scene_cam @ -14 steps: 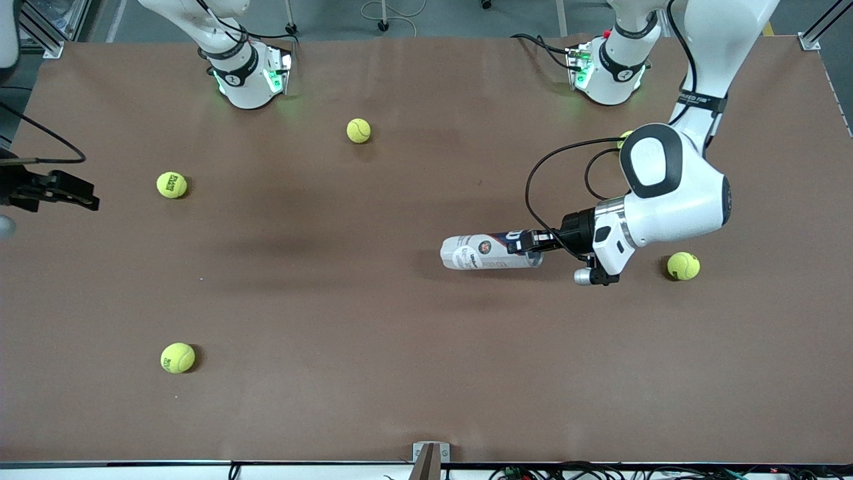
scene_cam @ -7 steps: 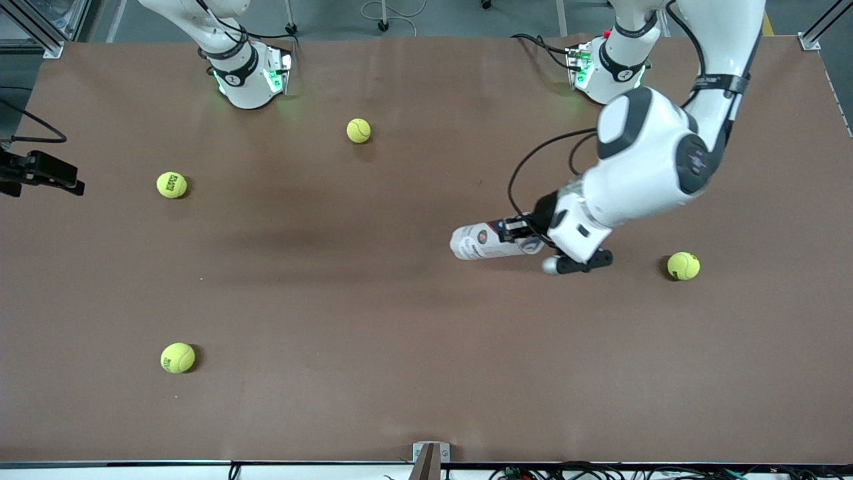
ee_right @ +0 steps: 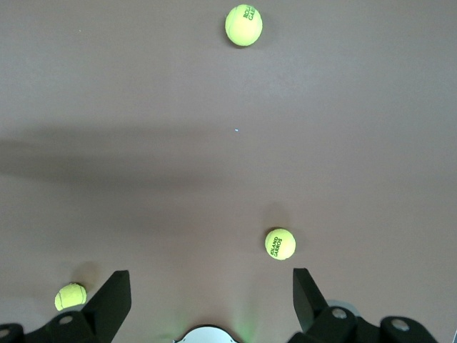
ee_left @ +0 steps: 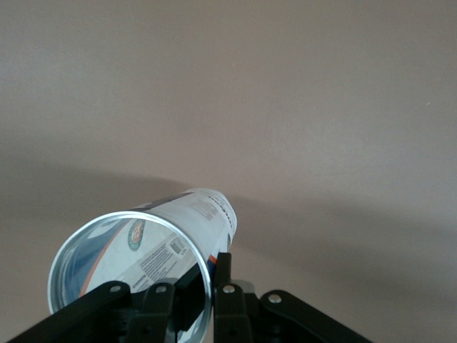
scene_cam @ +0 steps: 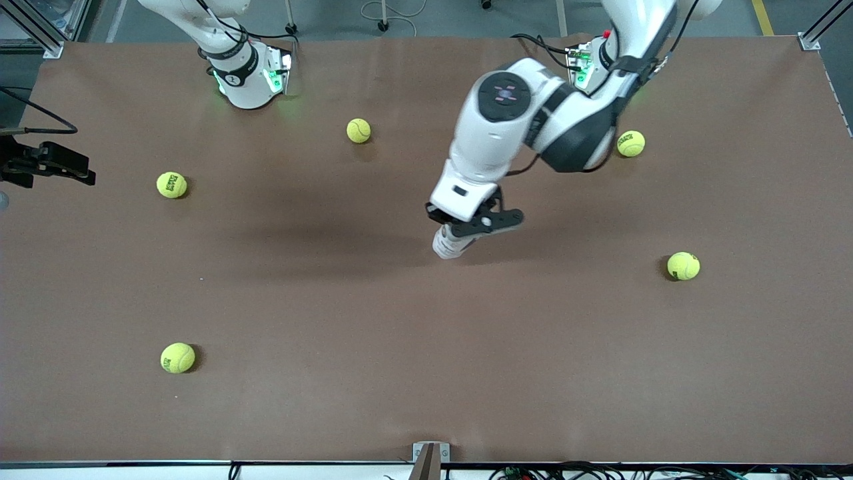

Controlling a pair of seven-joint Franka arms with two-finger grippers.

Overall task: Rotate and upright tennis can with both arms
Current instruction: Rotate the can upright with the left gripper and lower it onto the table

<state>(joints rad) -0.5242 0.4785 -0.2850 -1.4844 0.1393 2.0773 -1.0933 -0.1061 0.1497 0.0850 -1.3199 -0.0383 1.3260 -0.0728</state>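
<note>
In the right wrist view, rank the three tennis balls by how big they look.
1. Ball at the picture's upper edge, largest.
2. Ball near the middle.
3. Ball by the open right gripper's finger, smallest.
Camera distance may explain this.

Five yellow-green tennis balls lie scattered on the brown tabletop [scene_cam: 400, 373]. One ball [scene_cam: 358, 131] sits near the edge where the bases stand, roughly midway along it. Another ball [scene_cam: 630, 143] lies toward the left arm's end, also close to that edge. A third ball [scene_cam: 684, 266] rests nearer the front camera at the same end. At the right arm's end, one ball [scene_cam: 172, 185] lies midway across, and the last ball [scene_cam: 177, 358] sits toward the front edge.
</note>
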